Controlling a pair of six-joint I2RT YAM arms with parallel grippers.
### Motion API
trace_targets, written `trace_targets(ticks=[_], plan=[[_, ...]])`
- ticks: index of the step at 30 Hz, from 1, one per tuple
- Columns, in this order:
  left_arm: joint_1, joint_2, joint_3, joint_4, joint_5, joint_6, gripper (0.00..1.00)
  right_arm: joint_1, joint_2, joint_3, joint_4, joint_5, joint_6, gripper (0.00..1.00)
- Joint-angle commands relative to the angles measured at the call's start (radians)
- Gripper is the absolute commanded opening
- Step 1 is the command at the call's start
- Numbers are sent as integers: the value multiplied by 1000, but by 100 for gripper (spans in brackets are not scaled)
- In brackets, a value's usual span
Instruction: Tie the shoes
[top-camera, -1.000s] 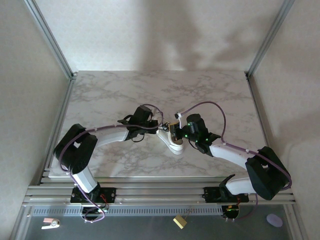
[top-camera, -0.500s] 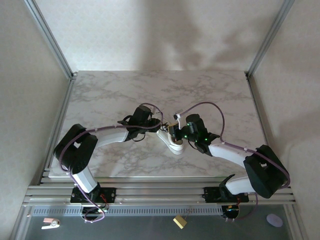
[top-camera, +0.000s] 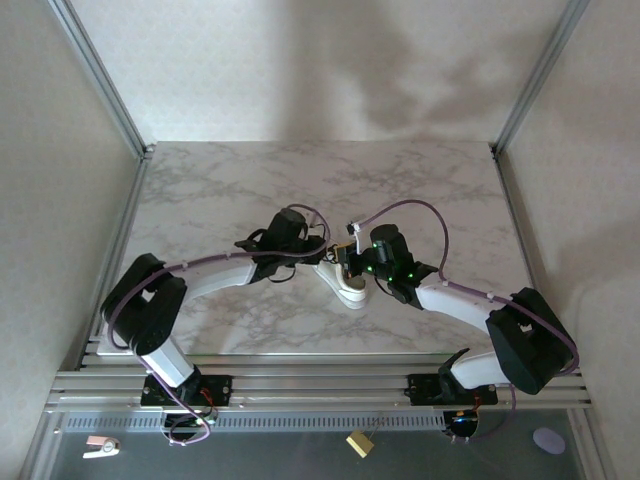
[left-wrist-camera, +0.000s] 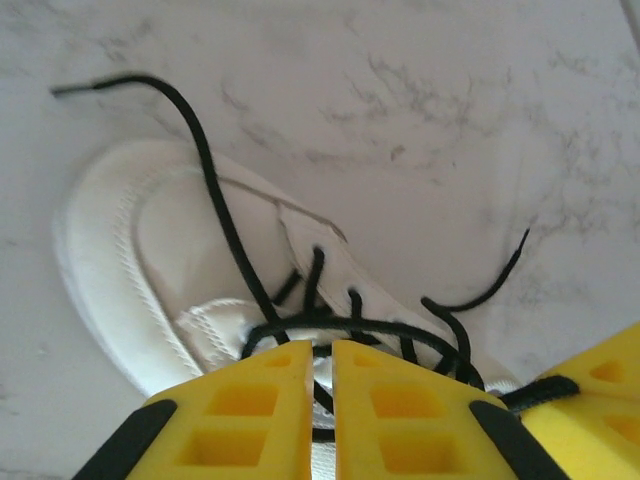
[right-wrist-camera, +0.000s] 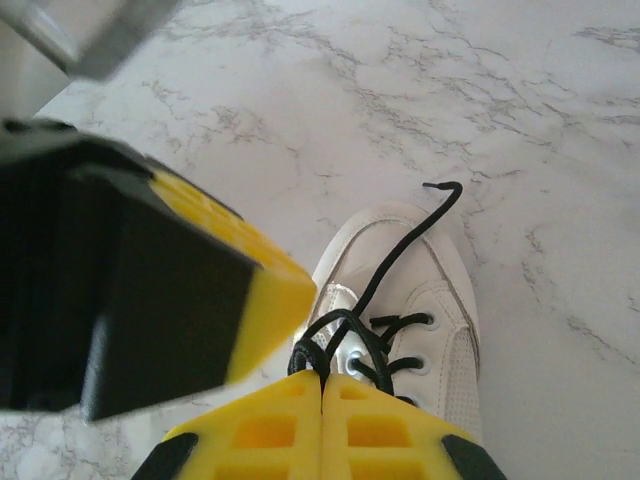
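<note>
**Shoe.** One white shoe (top-camera: 350, 290) stands on its sole on the marble counter (top-camera: 220, 190). It sits near the middle, slightly toward the near edge. Both arms reach in over it from opposite sides, and the two claws meet above the laced part.

**Laces.** In the left wrist view, the black laces (left-wrist-camera: 215, 200) are untied.
- One strand runs from the eyelets across the closed toe of the shoe (left-wrist-camera: 150, 270). It passes over the rounded end, and its tip lies on the bare counter (left-wrist-camera: 450, 100).
- A second, shorter end lies on the counter on the other side of the shoe.
- A loop of lace arcs across the shoe just ahead of the yellow fingertips.

**Left claw.** The fingers of the left claw (left-wrist-camera: 322, 365) stand almost together, with a thin slit between them. Whether a strand is caught in that slit cannot be told. In the right wrist view, its black and yellow body (right-wrist-camera: 180, 290) hangs just beside the shoe (right-wrist-camera: 440, 300).

**Right claw.** The right claw (right-wrist-camera: 322, 385) is pressed together with no gap. Several strands of the laces (right-wrist-camera: 400, 245) converge at the seam between its fingertips, so it is pinching them directly above the eyelets. One strand leads away from this point over the closed toe, and its tip curls just past the far end of the shoe. In the left wrist view, a yellow finger of this claw (left-wrist-camera: 590, 400) shows at the lower right, with a strand leading to it.
</note>
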Motion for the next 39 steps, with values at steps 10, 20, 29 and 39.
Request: trace_targets(ticks=[10,20,29,39], plan=[[-6,65,97,-68,6,-58,13,-1,6,14,-3,20,7,0],[-8,84,120,-101,-23,-71,17,3,7,23,-17,26,10,0],[-7,102,134,-129,-40,-71,19,3,6,19,-17,27,9,0],[-7,118,152,-153,-55,-66,21,3,9,22,-17,22,8,0]])
